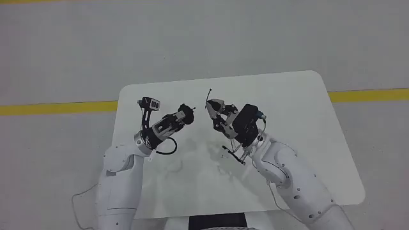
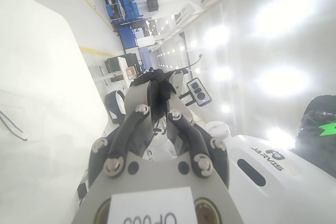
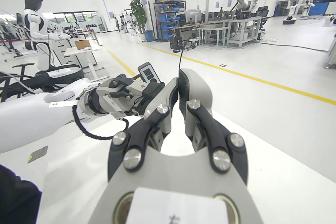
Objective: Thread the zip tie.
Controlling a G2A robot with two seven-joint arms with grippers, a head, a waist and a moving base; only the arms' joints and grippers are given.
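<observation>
I am pinching the zip tie [image 3: 180, 57] near its base in my right claw [image 3: 178, 87], judging it light, slim, springy; my closed left claw [image 2: 157, 82] is hovering near it.

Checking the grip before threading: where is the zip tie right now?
The zip tie is pinched in the right hand, its strap sticking out beyond it. From above, it's over the middle of the table, near the left hand.

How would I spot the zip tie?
Look over the middle of the white table, where two grippers meet. The right gripper is shut on the zip tie: a thin black strip poking up, unlike the bunched black lump in the left gripper.
</observation>
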